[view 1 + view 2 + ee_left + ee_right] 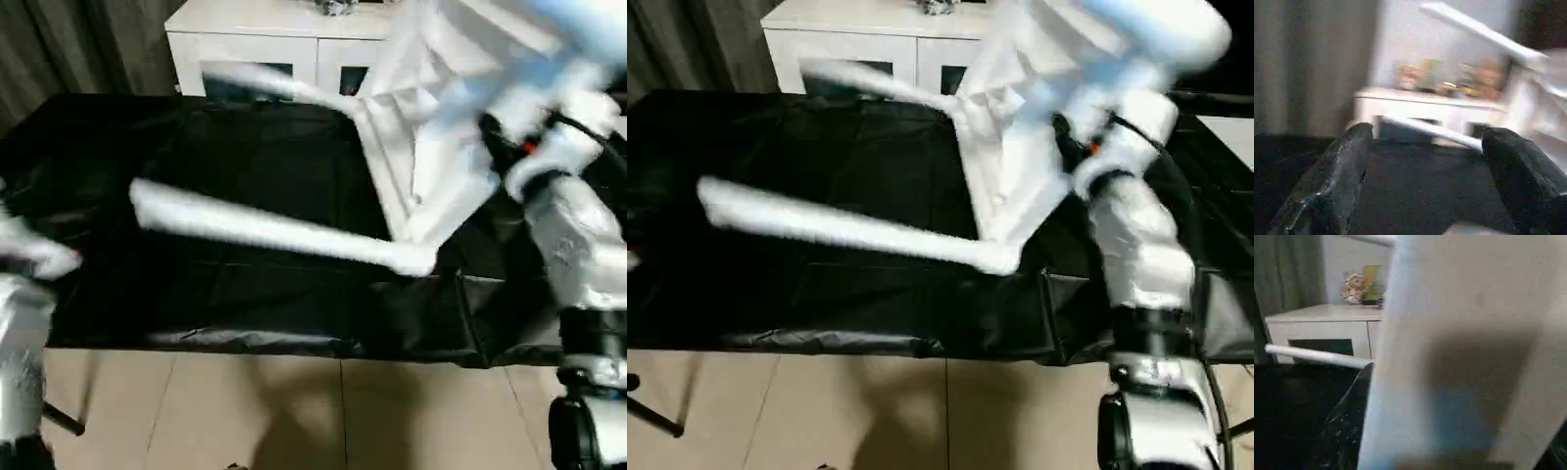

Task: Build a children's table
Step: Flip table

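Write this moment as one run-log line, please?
stage: assembly | tabletop: tilted up on black-covered table, legs attached | right gripper: at tabletop | left gripper: open, empty

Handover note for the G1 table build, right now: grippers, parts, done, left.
Left gripper: open, empty, out at the left over the black-covered bench.
Right gripper: up at the tabletop, which stands tilted on edge at the right of the bench; fingers closed on its edge, holding it.
Legs: one leg sticks out from the tabletop's lower corner across the bench; a second leg projects from its upper corner toward the white cabinet. Both look seated.
Left: other legs, whereabouts unclear; then stand the table upright.
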